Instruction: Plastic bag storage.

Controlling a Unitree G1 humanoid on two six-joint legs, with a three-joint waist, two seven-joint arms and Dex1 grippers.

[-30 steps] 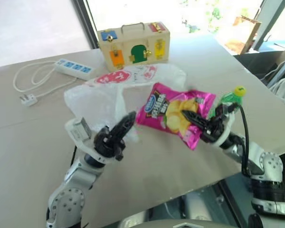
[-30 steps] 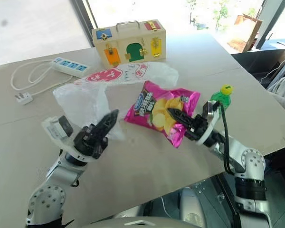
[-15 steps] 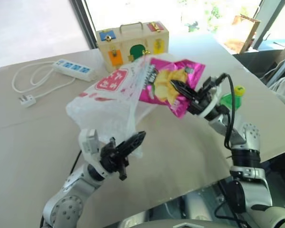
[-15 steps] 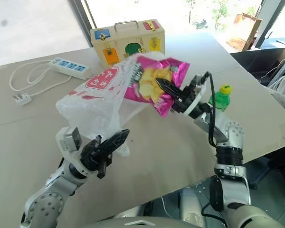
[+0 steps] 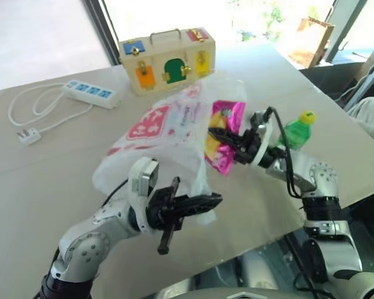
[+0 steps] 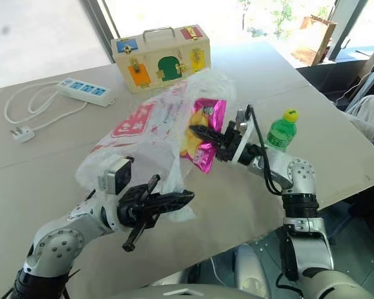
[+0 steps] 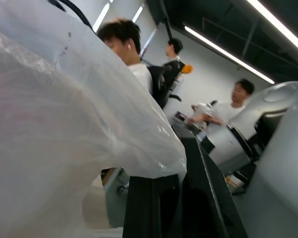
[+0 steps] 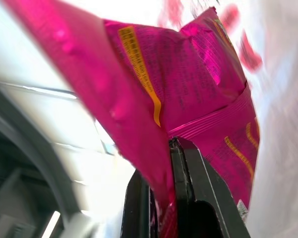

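The right gripper [image 5: 217,133] is pinched tight on a magenta chips packet [image 5: 223,138], its two black fingers clamping the foil near one edge, and it holds the packet in the air right at the mouth of the plastic bag [image 5: 165,134]. Part of the packet sits behind the bag's thin white film. The left gripper [image 5: 213,200] is also pressed shut, nipping a lower fold of the plastic bag between its fingers, nearer the front edge of the table [image 5: 43,174]. The bag hangs lifted off the table between the two arms, crinkled and puffed, its red logo facing up and to the left.

Just beyond the right arm stands a green bottle [image 5: 297,129] with a yellow cap, upright on the table. Farther back sits a wooden box [image 5: 166,58] with coloured latches and a handle on top. To its left lies a white power strip [image 5: 90,93] with its cable looped and the plug [image 5: 22,136] resting apart.
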